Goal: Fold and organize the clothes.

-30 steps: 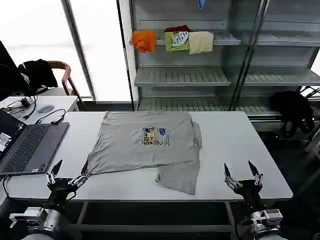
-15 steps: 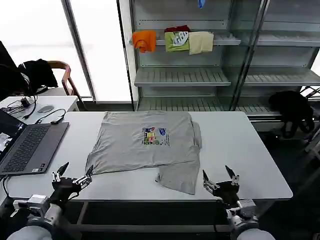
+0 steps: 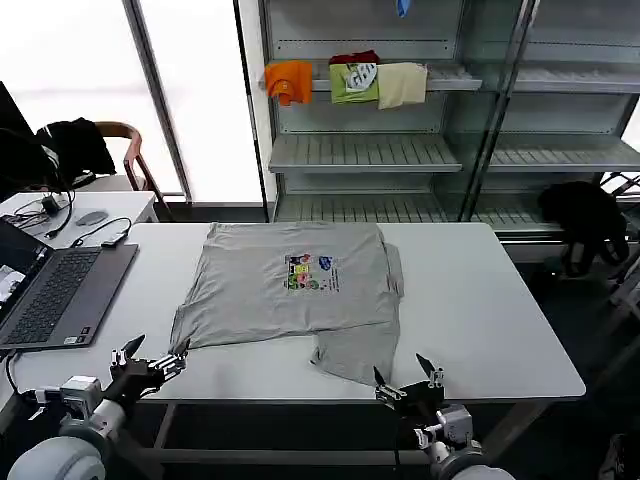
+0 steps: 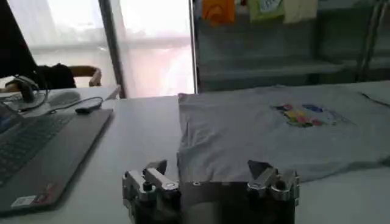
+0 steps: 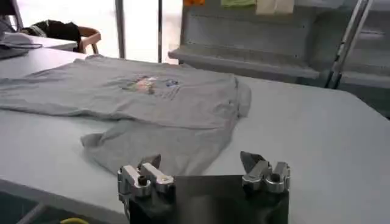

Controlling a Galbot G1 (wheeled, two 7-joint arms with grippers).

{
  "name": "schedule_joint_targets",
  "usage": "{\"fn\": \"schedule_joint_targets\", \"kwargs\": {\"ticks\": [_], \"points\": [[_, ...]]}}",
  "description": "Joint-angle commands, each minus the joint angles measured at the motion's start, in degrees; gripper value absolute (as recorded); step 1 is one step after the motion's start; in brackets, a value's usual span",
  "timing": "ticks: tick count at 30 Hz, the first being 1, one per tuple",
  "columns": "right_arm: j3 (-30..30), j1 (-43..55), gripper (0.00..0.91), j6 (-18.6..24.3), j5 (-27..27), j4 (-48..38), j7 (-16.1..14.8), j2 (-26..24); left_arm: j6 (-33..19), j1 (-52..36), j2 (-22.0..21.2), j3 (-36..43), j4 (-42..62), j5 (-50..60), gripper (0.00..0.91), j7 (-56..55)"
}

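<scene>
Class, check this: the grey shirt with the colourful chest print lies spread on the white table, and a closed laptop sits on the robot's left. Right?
Not quite. The laptop is open, as the head view shows. The grey shirt does lie spread on the white table, laptop on the robot's left.

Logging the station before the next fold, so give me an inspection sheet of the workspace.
Surface: white table, bare on the right.
Job's things: grey shirt with chest print lies flat, one sleeve sticking out toward the near edge.
Clutter: laptop at the left.
Grippers: left gripper open at the shirt's near left corner; right gripper open by the sleeve.
Cables: cables behind the laptop.
Surroundings: shelving with folded clothes.
</scene>
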Motion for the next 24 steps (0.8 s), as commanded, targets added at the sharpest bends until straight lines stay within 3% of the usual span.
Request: {"fn": "schedule_joint_targets", "kwargs": {"ticks": [1, 10, 19, 22, 23, 24], "points": [[-1.37, 0.38, 0.907, -1.47, 0.02, -0.05, 0.14, -0.04, 1.79, -2.39, 0.37, 0.4, 3.8, -2.64, 0.907, 0.32], [-1.22, 0.27, 0.907, -1.46, 0.03, -0.71, 0.17, 0.12, 1.75, -7.53, 0.46, 2.23, 11.97, -4.35, 0.907, 0.17], [-1.7, 0.98, 0.907, -1.46, 0.17, -1.39, 0.12, 0.67, 1.75, -9.21, 0.26, 3.39, 13.48, -4.39, 0.897, 0.4], [-1.85, 1.01, 0.776, -1.46, 0.17, -1.71, 0.14, 0.77, 1.73, -9.14, 0.09, 3.65, 13.48, -4.38, 0.756, 0.57], [-1.93, 1.04, 0.695, -1.45, 0.21, -2.01, 0.13, 0.86, 1.73, -9.12, 0.07, 3.71, 13.47, -4.37, 0.695, 0.57], [-2.0, 1.12, 0.675, -1.44, 0.23, -2.38, 0.14, 0.87, 1.73, -9.14, -0.05, 3.83, 13.48, -4.32, 0.685, 0.55]]}}
